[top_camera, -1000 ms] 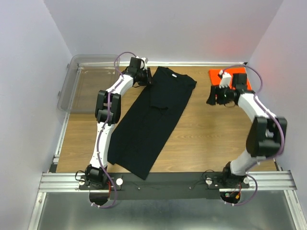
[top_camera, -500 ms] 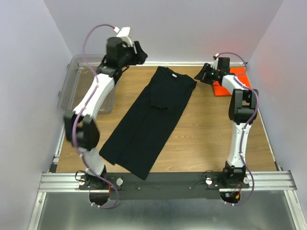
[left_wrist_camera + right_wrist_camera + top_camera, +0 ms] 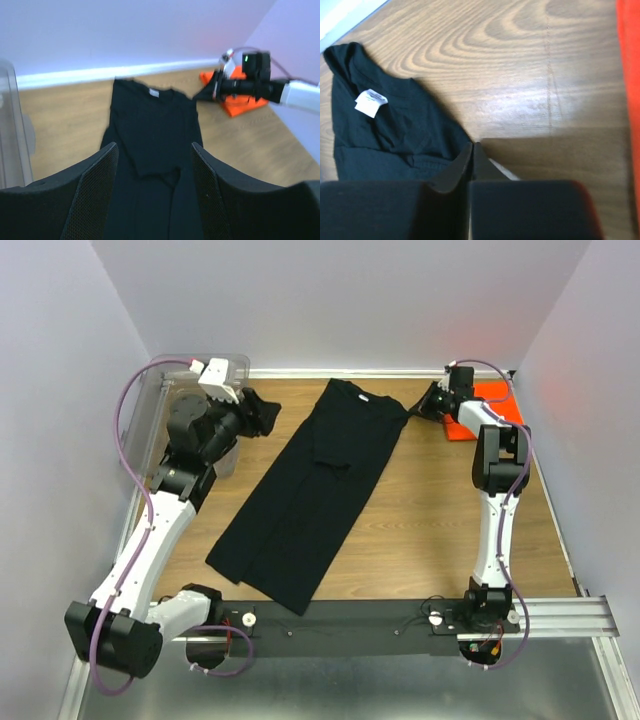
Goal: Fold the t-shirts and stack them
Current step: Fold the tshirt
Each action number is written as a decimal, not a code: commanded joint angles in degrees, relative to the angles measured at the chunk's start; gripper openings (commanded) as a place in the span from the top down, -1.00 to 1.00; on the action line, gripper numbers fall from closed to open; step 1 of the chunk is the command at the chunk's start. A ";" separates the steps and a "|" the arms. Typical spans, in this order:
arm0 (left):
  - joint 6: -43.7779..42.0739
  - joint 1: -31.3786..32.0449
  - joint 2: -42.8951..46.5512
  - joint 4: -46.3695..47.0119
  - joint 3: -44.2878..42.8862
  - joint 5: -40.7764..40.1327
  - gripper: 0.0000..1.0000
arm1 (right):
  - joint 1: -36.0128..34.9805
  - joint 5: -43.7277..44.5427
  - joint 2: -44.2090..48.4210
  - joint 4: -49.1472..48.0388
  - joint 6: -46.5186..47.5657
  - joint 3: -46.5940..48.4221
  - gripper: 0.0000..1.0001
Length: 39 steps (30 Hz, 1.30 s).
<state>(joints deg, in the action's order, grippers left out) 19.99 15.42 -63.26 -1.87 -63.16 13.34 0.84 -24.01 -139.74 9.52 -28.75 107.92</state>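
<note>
The black t-shirt (image 3: 320,480), folded into a long strip, lies diagonally across the wooden table, collar toward the back wall. Its white neck label (image 3: 370,102) shows in the right wrist view. The orange t-shirt (image 3: 492,405) lies folded at the back right corner. My right gripper (image 3: 420,408) is low beside the black shirt's right shoulder, and its tips (image 3: 472,145) meet on that cloth edge. My left gripper (image 3: 262,418) hangs open in the air left of the collar, and between its fingers (image 3: 114,150) nothing is held; the black shirt (image 3: 150,125) shows far below.
A clear plastic bin (image 3: 160,410) stands at the back left corner, close behind the left arm. White walls close in the table on three sides. The metal rail (image 3: 350,618) with the arm bases runs along the near edge.
The left arm swung up from the shirt's collar, then left toward the bin, jaws open. The right arm left the orange shirt, reached the black shirt's shoulder and shut.
</note>
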 commanded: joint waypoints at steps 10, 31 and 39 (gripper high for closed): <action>-0.83 -0.39 10.62 -7.18 6.64 -3.15 -0.37 | 0.21 3.09 -3.78 -0.03 0.54 8.26 0.99; 3.99 -0.74 11.85 -10.16 15.07 -12.89 -0.88 | 0.74 14.36 5.15 1.82 24.07 14.45 -0.57; 13.90 -3.02 20.36 -15.62 22.45 -21.61 -0.97 | -14.82 -26.86 38.90 29.66 95.78 -28.86 -0.69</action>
<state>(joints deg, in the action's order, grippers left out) 26.50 13.54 -47.53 -14.52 -43.24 -2.70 -0.10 -36.99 -112.88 18.35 23.81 91.26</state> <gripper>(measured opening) 0.985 0.843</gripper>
